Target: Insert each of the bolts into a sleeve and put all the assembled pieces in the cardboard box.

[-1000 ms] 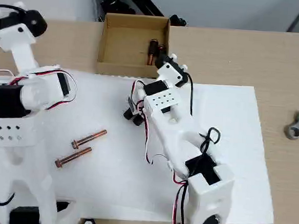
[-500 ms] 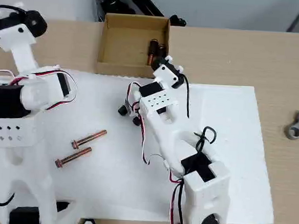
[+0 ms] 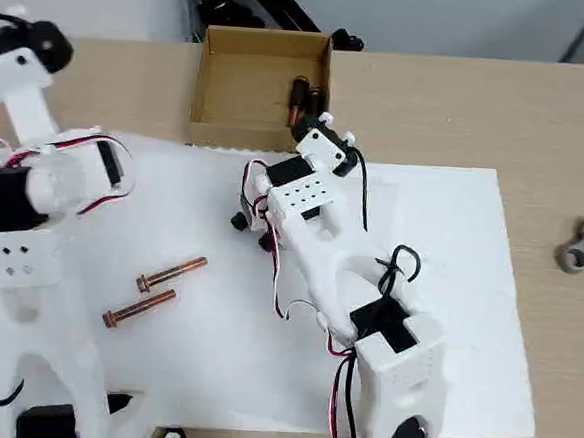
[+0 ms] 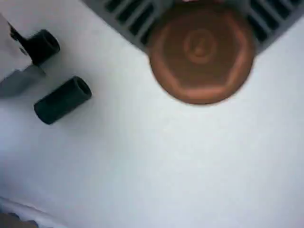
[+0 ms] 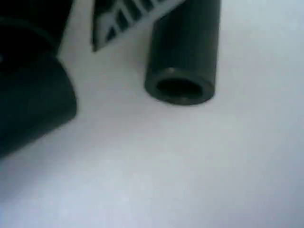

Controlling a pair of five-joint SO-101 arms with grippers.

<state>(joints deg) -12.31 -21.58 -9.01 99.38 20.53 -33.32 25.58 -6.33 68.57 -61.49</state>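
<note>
The right arm point(image 3: 330, 252) is stretching across the white sheet point(image 3: 452, 220) on the desk point(image 3: 481, 102), with the right gripper point(image 3: 257, 220) down at the sheet beside two black sleeves. Whether that gripper is released or clenched cannot be told.

From the left wrist, one black sleeve point(image 4: 61, 99) is lying on its side on the sheet. A second sleeve point(image 4: 42, 46) is lying near it, and part of the right gripper is sitting between the two. The left gripper point(image 4: 199, 9) is hanging above the sheet. Its ridged grey fingers point(image 4: 121, 12) are clenching a copper bolt point(image 4: 199, 52), whose six-sided head is facing the camera.

From the right wrist, a sleeve is lying on the sheet with its open end turned toward the camera. A dark blurred shape sits just beside it, too unclear to name.

Two loose bolts are lying side by side on the sheet near the left arm point(image 3: 31, 221), roughly parallel and well apart from the sleeves: the upper bolt point(image 3: 173, 272) and the lower bolt point(image 3: 140, 309).

The cardboard box point(image 3: 213, 83) is standing on the desk at the sheet's far edge. Assembled pieces point(image 3: 302, 99) in copper and black are resting inside, against its right wall.

A small grey part point(image 3: 581, 244) is lying on the bare desk to the right of the sheet, well apart from everything else.
</note>
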